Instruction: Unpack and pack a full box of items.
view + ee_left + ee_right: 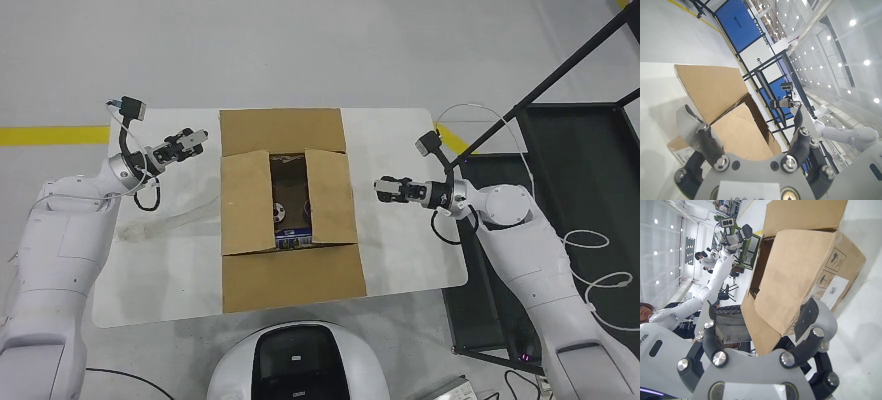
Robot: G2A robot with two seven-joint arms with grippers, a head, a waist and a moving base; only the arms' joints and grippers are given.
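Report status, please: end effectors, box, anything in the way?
Left end effector open, empty, beside cardboard box. Right end effector same, opposite side. Items inside; side flaps partly cover the opening.

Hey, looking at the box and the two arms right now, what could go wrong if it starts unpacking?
1. The side flaps lean in over the opening of the box, leaving a narrow gap above the items; a gripper reaching in may snag a flap edge.
2. The left gripper and right gripper are both open and clear of the box, so nothing steadies it; pushing a flap back might slide it across the table.
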